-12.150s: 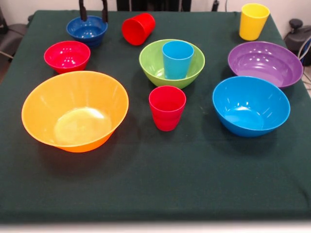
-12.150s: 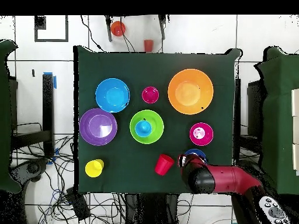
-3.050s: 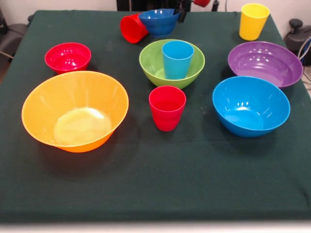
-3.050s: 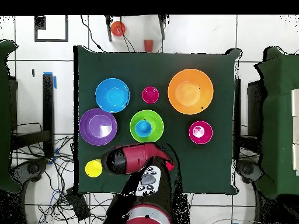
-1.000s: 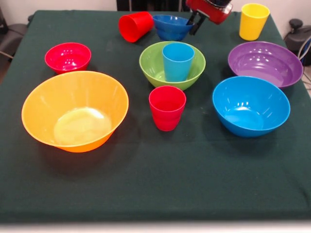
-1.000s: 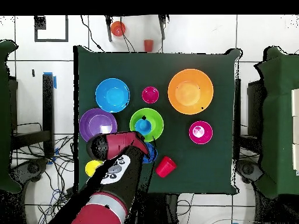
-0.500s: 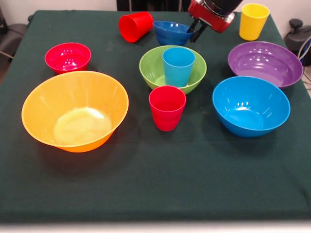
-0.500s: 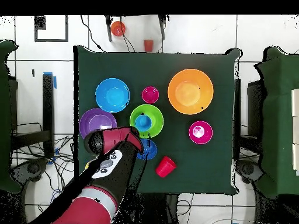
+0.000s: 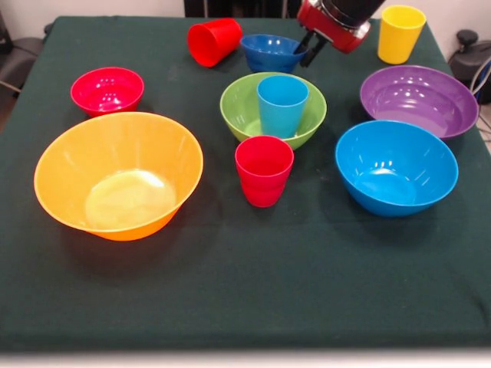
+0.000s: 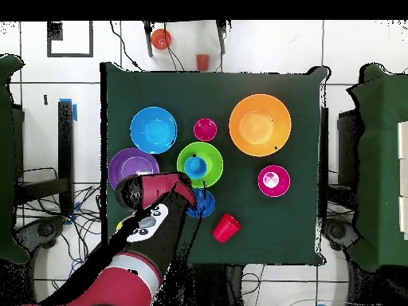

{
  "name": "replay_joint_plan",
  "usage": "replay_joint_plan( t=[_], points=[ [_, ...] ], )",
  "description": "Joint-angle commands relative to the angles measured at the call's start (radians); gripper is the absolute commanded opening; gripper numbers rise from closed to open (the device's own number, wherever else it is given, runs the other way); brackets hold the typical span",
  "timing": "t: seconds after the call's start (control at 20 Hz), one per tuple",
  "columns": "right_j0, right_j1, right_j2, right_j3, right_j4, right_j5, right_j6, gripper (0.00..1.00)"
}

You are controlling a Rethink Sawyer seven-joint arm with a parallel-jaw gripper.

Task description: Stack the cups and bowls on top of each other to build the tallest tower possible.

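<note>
Front view, progress: no tower worth the name yet; the only stacking is a light blue plastic tumbler (image 9: pixel 281 101) standing upright inside the medium green glossy bowl (image 9: pixel 244 108). Everything else sits singly on the dark green cloth-covered bench (image 9: pixel 245 276), so nearly all the stacking is left.
Front view, gripper: the red and black gripper (image 9: pixel 308 46) is at the right rim of the small dark blue glossy bowl (image 9: pixel 268 51); the dark fingers (image 9: pixel 314 50) appear to pinch that rim, so I judge it is holding the bowl, which looks level, at or just above the cloth behind the green bowl.
Front view, other pieces: a red plastic tumbler (image 9: pixel 214 41) lies on its side just left of the dark blue bowl; a second red tumbler (image 9: pixel 263 169) stands upright in front of the green bowl; a yellow tumbler (image 9: pixel 400 33) stands at the far right corner. The huge orange-yellow bowl (image 9: pixel 118 174), small red bowl (image 9: pixel 107 89), wide purple bowl (image 9: pixel 418 99) and medium blue bowl (image 9: pixel 395 165) are all upright and apart.
Overhead view, arm: the arm covers part of the purple bowl (image 10: pixel 131 166) and only the left edge of the dark blue bowl (image 10: pixel 202 208), which lies just beside the green bowl (image 10: pixel 209 173).
Overhead view, fallen tumbler: it (image 10: pixel 225 228) lies near the dark blue bowl.
</note>
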Motion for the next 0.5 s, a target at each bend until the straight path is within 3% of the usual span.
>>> replay_joint_plan(
  t=[0.05, 0.5],
  points=[
    [-0.038, -0.016, 0.084, -0.039, 0.038, 0.133, 0.104, 0.0],
    [-0.041, -0.006, 0.089, -0.059, 0.033, 0.145, 0.113, 0.0]
  ],
)
